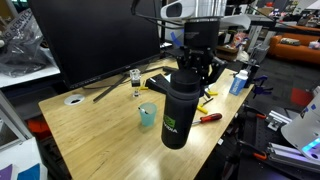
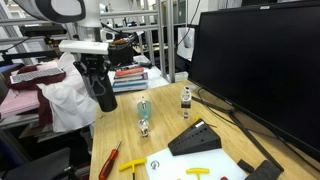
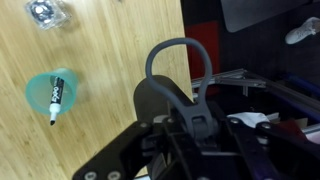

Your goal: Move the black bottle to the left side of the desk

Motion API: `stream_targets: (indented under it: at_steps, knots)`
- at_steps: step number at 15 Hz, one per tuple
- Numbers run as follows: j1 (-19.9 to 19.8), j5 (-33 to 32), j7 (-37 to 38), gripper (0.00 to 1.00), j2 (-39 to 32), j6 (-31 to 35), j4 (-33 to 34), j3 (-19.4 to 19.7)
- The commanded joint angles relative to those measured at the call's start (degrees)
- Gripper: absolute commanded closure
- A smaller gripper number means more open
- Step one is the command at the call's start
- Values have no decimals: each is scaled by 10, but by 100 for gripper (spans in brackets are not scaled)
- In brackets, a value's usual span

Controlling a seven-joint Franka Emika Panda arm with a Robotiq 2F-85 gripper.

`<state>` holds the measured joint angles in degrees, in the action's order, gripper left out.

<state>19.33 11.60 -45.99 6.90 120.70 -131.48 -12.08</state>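
My gripper (image 1: 197,66) is shut on the top of the black bottle (image 1: 177,112), a tall matte black cylinder with a green logo. It holds the bottle upright, lifted above the desk (image 1: 100,128) near one long edge. In an exterior view the bottle (image 2: 104,92) hangs under the gripper (image 2: 95,66) at the desk's (image 2: 165,125) edge. In the wrist view the bottle's cap and loop handle (image 3: 168,92) sit between the fingers (image 3: 185,125), right at the edge of the desk (image 3: 110,45).
A teal cup (image 1: 148,115) holding a marker stands beside the bottle and shows in the wrist view (image 3: 52,95). A red-handled screwdriver (image 1: 210,117), a blue bottle (image 1: 238,82), a cable grommet (image 1: 74,99) and a big monitor (image 2: 260,60) are on the desk.
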Motion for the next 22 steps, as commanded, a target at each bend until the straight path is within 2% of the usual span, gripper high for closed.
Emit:
stream_targets:
  at_steps: [1,6,10,17,22]
  knots:
    - [-8,-55,8,92,-98,-6,104,-17]
    - [-10,-130,9,92,-233,-8,254,-34]
    - [-19,-144,-8,92,-313,9,340,-36]
    - [-4,-208,-15,92,-422,4,461,-33]
    - [1,-213,-27,92,-460,-11,517,-39]
